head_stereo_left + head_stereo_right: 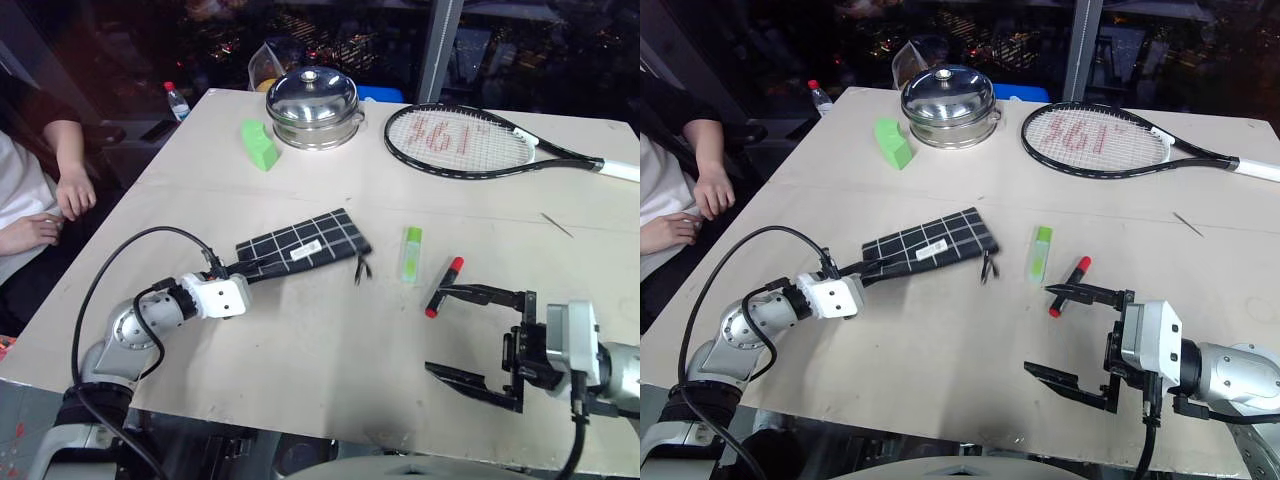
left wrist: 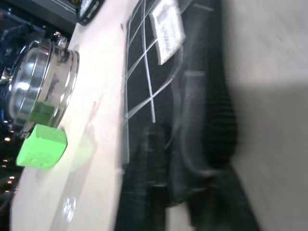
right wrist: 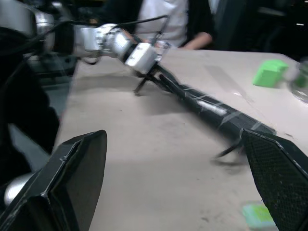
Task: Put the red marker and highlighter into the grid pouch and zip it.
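Note:
The grid pouch [image 1: 305,244] is held up off the table, near its middle, black with white lines, its zipper pull [image 1: 360,268] hanging off the right end. My left gripper [image 1: 250,268] is shut on the pouch's left corner; the right wrist view shows that pinch on the grid pouch [image 3: 216,113]. To the right of the pouch lies the light-green highlighter [image 1: 411,253], and beyond it the red marker [image 1: 443,286], slanted. My right gripper [image 1: 436,330] stands wide open and level just in front of the marker, with nothing between its fingers.
At the back of the table stand a steel pot with lid [image 1: 313,105], a green wedge block [image 1: 260,143] and a tennis racket [image 1: 470,140]. A small bottle [image 1: 176,100] stands at the back left corner. A person's hands [image 1: 60,205] rest off the left edge.

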`<state>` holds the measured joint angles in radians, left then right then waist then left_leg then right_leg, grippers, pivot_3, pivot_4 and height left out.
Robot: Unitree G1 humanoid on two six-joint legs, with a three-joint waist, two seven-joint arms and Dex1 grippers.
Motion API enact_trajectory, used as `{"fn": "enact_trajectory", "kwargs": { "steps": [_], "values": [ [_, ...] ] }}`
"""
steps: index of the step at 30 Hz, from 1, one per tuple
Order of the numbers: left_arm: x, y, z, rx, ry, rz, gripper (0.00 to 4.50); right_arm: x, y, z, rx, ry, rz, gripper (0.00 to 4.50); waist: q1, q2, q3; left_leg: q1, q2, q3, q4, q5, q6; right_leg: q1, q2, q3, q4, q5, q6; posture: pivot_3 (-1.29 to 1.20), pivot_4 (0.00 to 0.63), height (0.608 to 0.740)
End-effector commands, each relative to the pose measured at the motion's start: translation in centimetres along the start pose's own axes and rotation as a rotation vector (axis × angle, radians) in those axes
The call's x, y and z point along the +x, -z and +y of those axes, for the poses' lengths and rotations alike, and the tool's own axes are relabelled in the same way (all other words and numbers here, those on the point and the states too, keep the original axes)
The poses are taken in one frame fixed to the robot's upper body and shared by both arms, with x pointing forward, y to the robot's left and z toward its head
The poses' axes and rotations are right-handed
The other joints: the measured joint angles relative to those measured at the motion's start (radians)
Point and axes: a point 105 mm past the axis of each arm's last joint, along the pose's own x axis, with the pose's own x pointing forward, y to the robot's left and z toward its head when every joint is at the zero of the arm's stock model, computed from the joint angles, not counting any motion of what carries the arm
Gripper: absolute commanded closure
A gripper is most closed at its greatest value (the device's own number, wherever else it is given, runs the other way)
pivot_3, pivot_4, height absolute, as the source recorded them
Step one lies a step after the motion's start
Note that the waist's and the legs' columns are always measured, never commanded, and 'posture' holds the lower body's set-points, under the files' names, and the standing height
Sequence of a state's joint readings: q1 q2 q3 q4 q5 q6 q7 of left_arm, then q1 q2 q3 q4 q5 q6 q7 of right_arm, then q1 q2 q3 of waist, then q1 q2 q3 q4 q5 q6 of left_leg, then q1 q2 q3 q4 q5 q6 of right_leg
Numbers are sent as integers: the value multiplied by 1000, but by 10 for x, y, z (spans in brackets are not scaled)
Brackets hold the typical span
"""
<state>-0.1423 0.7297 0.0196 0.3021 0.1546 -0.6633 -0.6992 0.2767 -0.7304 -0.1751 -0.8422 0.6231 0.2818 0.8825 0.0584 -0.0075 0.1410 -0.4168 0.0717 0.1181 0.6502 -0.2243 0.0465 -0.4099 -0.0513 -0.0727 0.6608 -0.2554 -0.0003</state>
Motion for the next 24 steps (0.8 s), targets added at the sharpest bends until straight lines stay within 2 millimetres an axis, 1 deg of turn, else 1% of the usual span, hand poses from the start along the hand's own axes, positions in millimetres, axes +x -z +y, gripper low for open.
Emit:
{"fn": "enact_trajectory", "kwargs": {
  "steps": [1,3,4,7,10,11,12,14,19,20,21,22,23,24],
  "values": [
    [5,-23,9,-211,-29,-82,4407,12,8,-21,21,134,28,0,-14,-4,2,-1,0,0,0,0,0,0,0,0,0,1,1,0,150,740],
    [4,-37,14,-312,-22,-120,4407,24,19,-38,100,213,67,0,-36,-11,6,-1,2,0,1,0,0,-1,2,0,1,1,1,0,150,740],
    [4,-42,14,-357,-14,-129,4407,31,24,-47,111,248,99,0,-44,-12,6,-1,3,-1,1,0,-1,-1,3,0,2,1,1,0,150,740],
    [6,-52,12,-413,8,-135,4407,48,39,-64,191,320,207,0,-57,-11,7,0,3,-1,1,1,-2,-2,4,2,4,1,1,0,150,740],
    [9,-58,10,-448,19,-139,4407,59,47,-75,257,355,264,0,-60,-11,7,0,3,-1,-1,1,-2,-2,6,2,4,2,-2,0,150,740],
    [10,-58,8,-453,23,-133,4407,62,50,-81,305,383,270,0,-62,-11,7,0,3,-1,-1,1,-2,-2,6,2,4,3,-2,0,150,740],
    [11,-59,6,-455,25,-130,4407,66,49,-90,360,418,255,0,-63,-11,7,0,3,-1,-1,1,-2,-2,6,2,4,3,-2,0,150,740],
    [12,-60,2,-454,30,-123,4407,73,45,-98,423,435,226,0,-65,-11,7,0,3,-1,-1,1,-2,-2,6,2,4,3,-2,0,150,740],
    [13,-61,-1,-454,29,-121,4407,80,40,-103,508,436,200,0,-67,-11,7,0,2,0,-1,1,-2,-2,5,2,4,3,-2,0,150,740],
    [14,-61,-2,-449,31,-121,4500,83,38,-102,549,426,177,527,-68,-11,7,0,2,0,-1,1,-2,-2,5,3,4,3,-2,0,150,740],
    [14,-61,-2,-446,32,-122,4500,85,36,-103,575,424,159,785,-69,-11,7,0,2,0,-1,1,-2,-2,5,3,4,3,-2,0,150,740],
    [14,-61,-2,-447,30,-124,4500,86,35,-102,595,421,152,1262,-70,-11,7,0,2,0,-1,1,-2,-2,5,3,4,3,-2,0,150,740],
    [15,-62,-2,-447,28,-125,4500,86,34,-102,605,418,152,1479,-71,-11,7,0,3,0,-1,1,-2,-2,5,3,4,3,-2,0,150,740],
    [15,-62,-2,-447,27,-126,4500,86,35,-102,609,419,158,2173,-71,-11,7,0,3,0,-1,1,-2,-3,5,3,4,3,-2,0,150,740]
  ]
}}
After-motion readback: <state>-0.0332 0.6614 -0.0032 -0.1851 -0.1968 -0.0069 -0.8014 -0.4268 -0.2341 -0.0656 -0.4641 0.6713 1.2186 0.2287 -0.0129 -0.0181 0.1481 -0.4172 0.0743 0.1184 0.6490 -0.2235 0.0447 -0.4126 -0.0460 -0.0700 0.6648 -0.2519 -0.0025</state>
